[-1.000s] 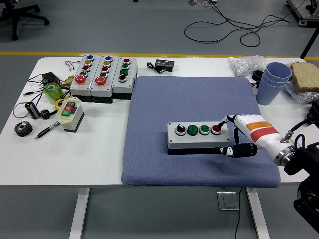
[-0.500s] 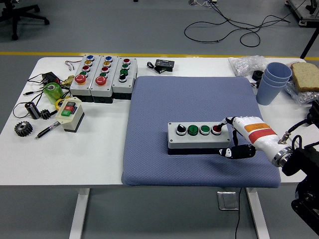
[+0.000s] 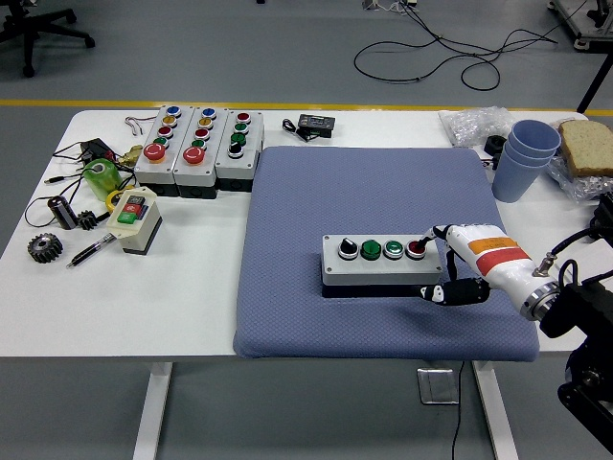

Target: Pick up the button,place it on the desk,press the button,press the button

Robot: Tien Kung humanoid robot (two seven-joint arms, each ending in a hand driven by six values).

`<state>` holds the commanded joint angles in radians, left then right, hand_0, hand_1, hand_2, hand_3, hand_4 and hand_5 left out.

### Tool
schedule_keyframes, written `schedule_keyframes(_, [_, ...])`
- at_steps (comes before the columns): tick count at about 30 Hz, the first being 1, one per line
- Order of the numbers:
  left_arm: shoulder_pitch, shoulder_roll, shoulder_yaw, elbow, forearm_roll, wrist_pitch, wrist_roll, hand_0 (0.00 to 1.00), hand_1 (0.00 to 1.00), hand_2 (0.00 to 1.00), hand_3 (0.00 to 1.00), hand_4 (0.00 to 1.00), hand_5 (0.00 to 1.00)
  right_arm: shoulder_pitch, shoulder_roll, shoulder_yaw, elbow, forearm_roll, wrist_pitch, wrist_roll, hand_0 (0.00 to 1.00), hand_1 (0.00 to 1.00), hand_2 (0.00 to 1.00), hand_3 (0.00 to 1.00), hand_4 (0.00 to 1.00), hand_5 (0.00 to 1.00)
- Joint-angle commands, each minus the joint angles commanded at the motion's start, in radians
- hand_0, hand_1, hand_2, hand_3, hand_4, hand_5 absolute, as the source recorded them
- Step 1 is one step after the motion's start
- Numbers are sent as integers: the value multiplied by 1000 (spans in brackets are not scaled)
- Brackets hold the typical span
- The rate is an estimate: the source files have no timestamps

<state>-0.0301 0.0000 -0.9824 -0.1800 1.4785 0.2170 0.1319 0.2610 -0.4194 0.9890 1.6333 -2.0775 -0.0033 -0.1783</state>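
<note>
**Right hand at the red button end of the control box**

The button box (image 3: 383,261), a grey housing with four controls in a row, lies flat on the blue mat (image 3: 383,206) in the lower centre of the frame, long side facing the camera; that suggests the placing step is done and the pressing is in hand. Its red button (image 3: 416,249) sits at the right end, nearest the right hand (image 3: 442,261), which explains the approach from the lower right. The hand brackets that end of the box: one white finger (image 3: 436,233) reaches over the top toward the red button and seems to touch it, while the dark thumb (image 3: 450,291) lies along the front wall, likely to steady the box against the push. It grips nothing outright; the fingers are partly curled around the box's corner. The mat probably keeps the box from sliding

Further out, in the upper left, three similar boxes (image 3: 198,146) stand side by side on the white counter (image 3: 144,307), with a small two-button switch (image 3: 134,218) below them. Blue cups (image 3: 522,158) stand at the upper right. The left arm is out of view
</note>
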Motion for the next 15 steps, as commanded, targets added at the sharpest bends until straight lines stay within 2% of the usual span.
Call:
schedule_keyframes(8, [0, 0, -2, 0, 1, 0, 0, 602, 633, 679, 547, 359, 703, 24, 32, -16, 15, -4, 10, -9, 33, 2, 208, 637, 914, 487])
schedule_keyframes(15, [-2, 0, 4, 0, -6, 1, -2, 602, 632, 679, 547, 361, 701, 40, 53, -31, -6, -9, 26, -18, 34, 2, 209, 638, 913, 487])
